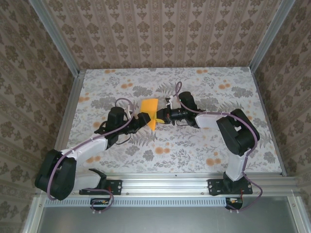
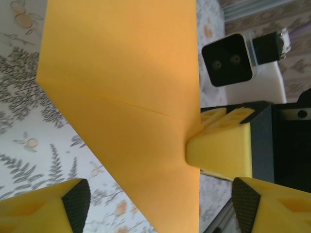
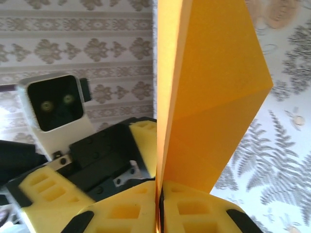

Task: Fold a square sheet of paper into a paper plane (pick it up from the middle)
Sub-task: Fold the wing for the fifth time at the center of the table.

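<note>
- Both arm bases sit bolted at the near edge of the bench [image 1: 194, 150], the left arm [image 1: 82, 150] and the right arm [image 1: 238, 136] reaching inward toward the middle.
- The left fingers [image 2: 73, 204] stand wide apart, one on each side of the folded orange paper [image 1: 149, 110], gripping nothing.
- The right fingers [image 3: 171, 206] are pressed together on the paper's edge, holding it upright on edge between the two arms.
- The paper shows a diagonal crease and a pointed corner. It hangs over the middle of the flowered bench, and whether its lower tip touches the surface cannot be told.
- Patterned walls [image 1: 160, 34] close off the far side.
</note>
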`<act>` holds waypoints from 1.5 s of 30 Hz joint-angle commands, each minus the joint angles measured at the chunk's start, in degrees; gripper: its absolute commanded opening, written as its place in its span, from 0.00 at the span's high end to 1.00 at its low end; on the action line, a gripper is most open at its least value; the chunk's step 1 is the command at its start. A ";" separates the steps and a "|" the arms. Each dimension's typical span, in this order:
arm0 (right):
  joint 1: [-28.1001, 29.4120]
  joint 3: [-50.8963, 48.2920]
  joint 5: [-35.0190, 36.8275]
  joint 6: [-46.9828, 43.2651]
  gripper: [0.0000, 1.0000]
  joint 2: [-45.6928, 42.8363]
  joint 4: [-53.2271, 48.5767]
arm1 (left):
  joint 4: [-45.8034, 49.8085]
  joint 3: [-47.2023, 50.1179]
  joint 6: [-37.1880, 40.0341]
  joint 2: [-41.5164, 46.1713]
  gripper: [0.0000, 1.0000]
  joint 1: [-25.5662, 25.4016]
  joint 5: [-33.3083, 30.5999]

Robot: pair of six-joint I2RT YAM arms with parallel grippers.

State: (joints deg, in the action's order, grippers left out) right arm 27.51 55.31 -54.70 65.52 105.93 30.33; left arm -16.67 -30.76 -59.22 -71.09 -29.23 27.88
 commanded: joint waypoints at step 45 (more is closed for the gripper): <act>-3.88 0.54 17.63 -23.97 0.54 -9.66 -38.88 | -11.21 4.88 1.38 -8.34 1.00 -5.14 -12.04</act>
State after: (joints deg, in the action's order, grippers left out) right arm 23.11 53.21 -43.62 50.81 98.35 5.17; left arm -28.71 -24.21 -61.87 -77.54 -33.30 17.21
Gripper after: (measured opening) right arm 0.456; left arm 0.055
